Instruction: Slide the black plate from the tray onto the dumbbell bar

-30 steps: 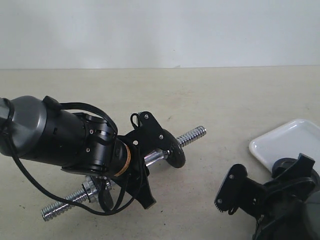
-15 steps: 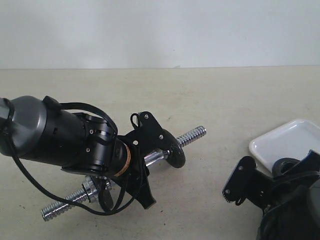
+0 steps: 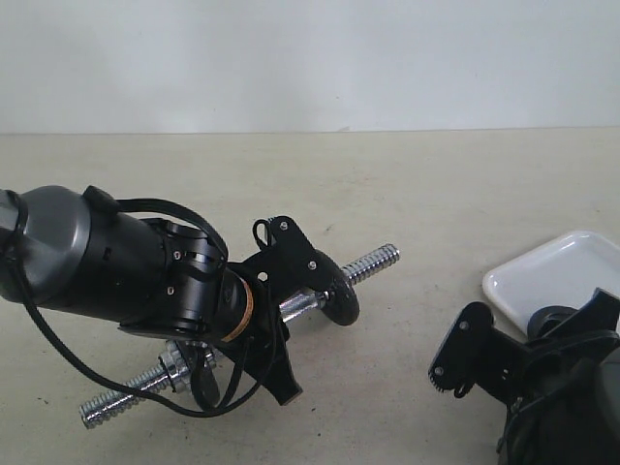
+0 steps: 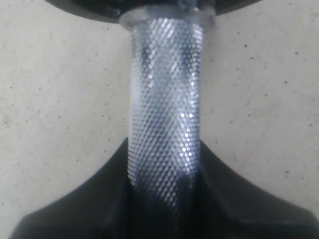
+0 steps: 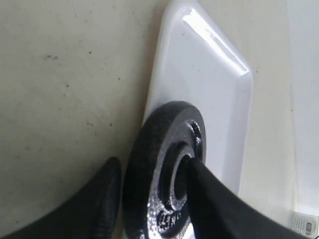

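The right gripper (image 5: 152,167) had its jaws closed on the black plate (image 5: 159,194), a small round cast-iron disc. One dark finger (image 5: 94,209) lay against its back face and the other (image 5: 212,209) pressed on the front face across the centre hole. The disc stood on edge, slightly tilted. It showed a thick rounded rim, a sunken ring inside that, a raised hub around the hole and some raised lettering too blurred to read. Its surface was dull black with a rough, pebbled cast texture. It was at one long rim of the white glossy rectangular tray (image 5: 209,84), which had rounded corners and a low raised edge. Whether the disc's lower edge touched the tray I could not tell. In the exterior view the same plate (image 3: 553,320) showed between that gripper's (image 3: 531,334) fingers, in front of the tray (image 3: 552,271), at the right of the pale bench (image 3: 436,194).

The left gripper (image 3: 284,312) was well apart on the left, its jaws clamped on the knurled steel dumbbell bar (image 3: 373,262), which slanted with one threaded end raised. In the left wrist view the bar's knurled grip (image 4: 164,99) filled the middle. A second black disc (image 3: 341,294) of the same look sat on the bar just beyond the jaws. A chromed collar (image 3: 179,360) sat on the thread toward the lower end.
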